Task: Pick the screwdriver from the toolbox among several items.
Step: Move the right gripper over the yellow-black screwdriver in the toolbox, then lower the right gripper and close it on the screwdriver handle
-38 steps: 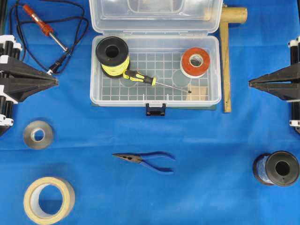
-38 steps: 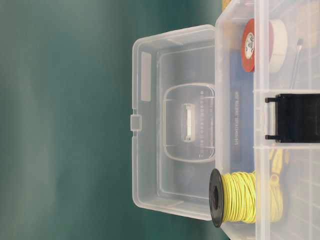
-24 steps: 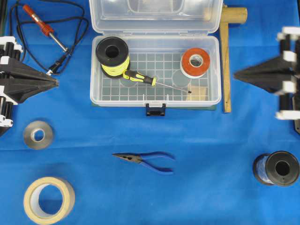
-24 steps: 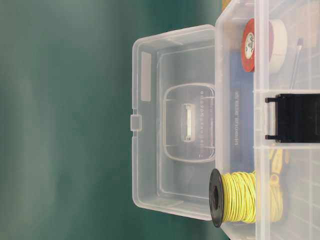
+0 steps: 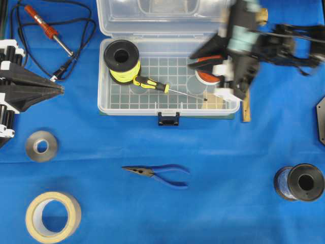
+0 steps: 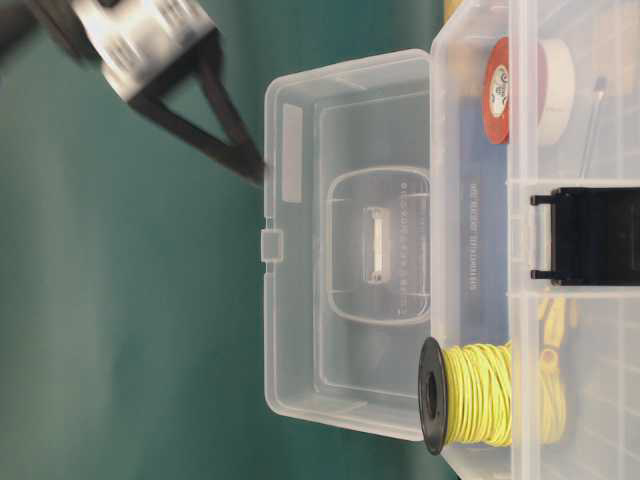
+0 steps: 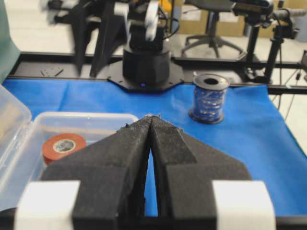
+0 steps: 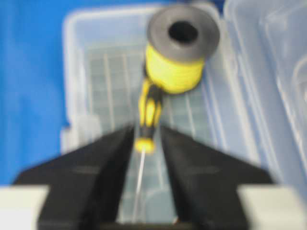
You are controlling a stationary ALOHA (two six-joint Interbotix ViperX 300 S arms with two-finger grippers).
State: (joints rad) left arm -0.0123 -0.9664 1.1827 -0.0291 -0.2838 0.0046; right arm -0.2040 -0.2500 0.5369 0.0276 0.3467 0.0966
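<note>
The screwdriver, yellow and black with a thin silver shaft, lies on the gridded floor of the open clear toolbox. Its handle rests against a yellow wire spool. My right gripper hovers over the box's right end, pointing left, jaws open and empty. In the right wrist view the screwdriver lies lengthwise straight ahead, its shaft running back between the open fingers of the right gripper. My left gripper rests shut on the left, away from the box, and appears in its own view.
A red tape roll and a wooden block sit under my right arm. Outside the box lie a soldering iron, blue pliers, a grey tape roll, masking tape, a dark spool and a wooden T-piece.
My right arm has swung in from the right edge to above the toolbox's right end, and its jaws have opened. The left arm and the screwdriver have not moved.
</note>
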